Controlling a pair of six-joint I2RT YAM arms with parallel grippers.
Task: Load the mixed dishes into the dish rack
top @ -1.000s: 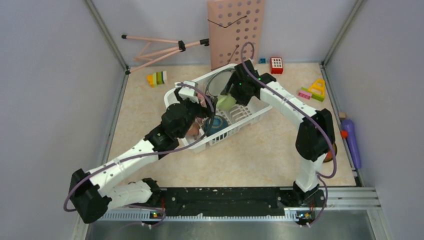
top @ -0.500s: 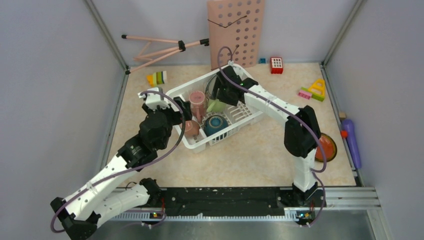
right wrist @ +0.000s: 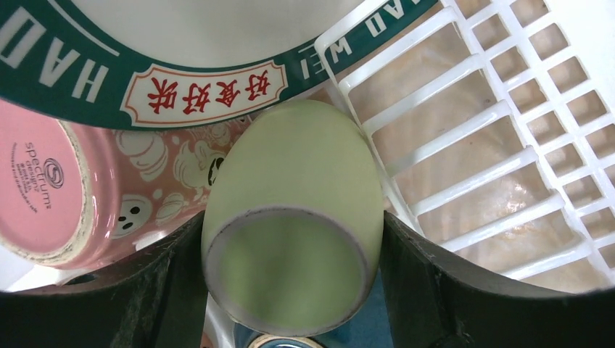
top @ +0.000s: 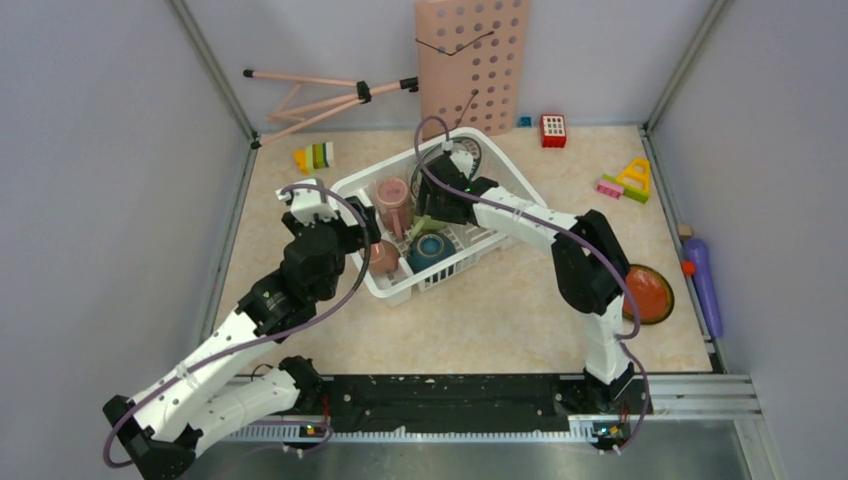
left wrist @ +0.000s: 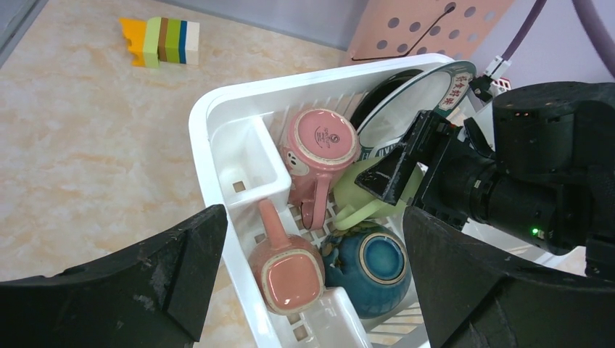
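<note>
Dish rack (top: 450, 272): white slotted basket, set at an angle on the middle of the table (top: 500, 330), with both arms reaching to it.
Light green mug (right wrist: 294, 225): inside the rack, tilted, just in front of the large plate and just beside the far pink cup. Whether it rests on the grid floor cannot be told.
Right gripper (right wrist: 294, 279): clamped on the light green mug, one finger against each side of its body.
Left gripper (left wrist: 313, 239): jaws spread wide and holding nothing, hovering over the rack's left near side, above the pink cups.
Large plate (left wrist: 417, 98): pale with a teal lettered rim, standing on edge at the rack's far end.
Far pink cup (left wrist: 323, 141): standing upside down in the rack, base towards the left wrist camera, handle pointing to the near end.
Near pink cup (left wrist: 286, 272): in the rack's near left part, handle pointing to the far end.
Blue bowl (left wrist: 366, 264): in the rack, touching the near pink cup, apparently bottom up.
Orange plate (top: 652, 293): flat on the table, right of the right arm, well apart from the rack.
Surroundings: toy blocks (top: 315, 156) left of the rack, a pink perforated board (top: 472, 60) against the back wall, a purple cylinder (top: 705, 285) at the right edge.
</note>
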